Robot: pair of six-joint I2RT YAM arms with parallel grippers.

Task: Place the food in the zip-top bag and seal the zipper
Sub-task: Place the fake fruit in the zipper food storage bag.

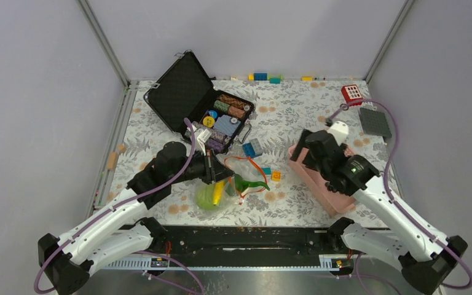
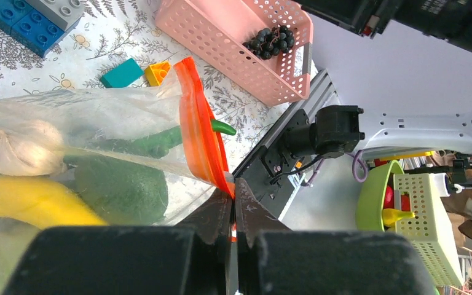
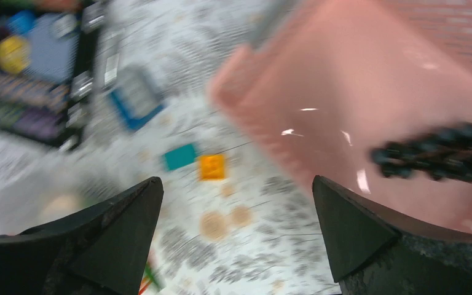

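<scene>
Bag: the zip-top bag (image 2: 98,117) is held up mid-table by my left gripper, with the pink basket (image 2: 221,37) at its 3 o'clock.
Left jaws: my left gripper (image 2: 233,200) is pinching the zipper (image 2: 200,123) at the bag's mouth.
Right jaws: my right gripper (image 3: 236,190) is hanging spread wide over the basket, holding nothing.
Food: a yellow piece (image 2: 24,200) is sitting inside; a green pod (image 2: 221,128) is poking out.
Doing it well: I am guessing the pod needs pushing in before zipping.
Words: I am seeing none I can read.

My two arms, both reaching forward.
My left gripper (image 2: 233,192) is pinched tight; my right gripper (image 3: 236,184) gapes wide.
</scene>
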